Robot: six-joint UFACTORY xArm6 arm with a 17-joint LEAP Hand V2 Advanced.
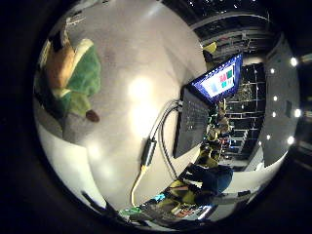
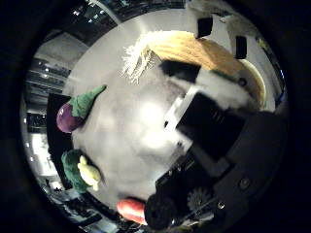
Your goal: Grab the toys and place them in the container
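The hand (image 2: 214, 131), white and black, fills the right and lower right of the thumb-side frame; its fingers reach out over the pale table (image 2: 126, 141) fairly straight and hold nothing, so it looks relaxed and empty.

The toys lie apart from it along the frame's left edge:
- a purple plush eggplant with a green leafy cap (image 2: 74, 112), its long axis running from the purple bulb up and right to the green tip;
- a green and yellow plush toy (image 2: 80, 171) below it;
- an orange-red plush toy (image 2: 130, 209) at the bottom edge, just beside the hand's dark parts and probably nearest.

The woven tan basket with a pale fringe (image 2: 194, 51) sits in the upper middle, behind the fingers, opposite the toys.

In the little-finger frame a green, orange and cream plush toy (image 1: 73, 78) lies upper left, and an open laptop (image 1: 204, 105) is right of centre.
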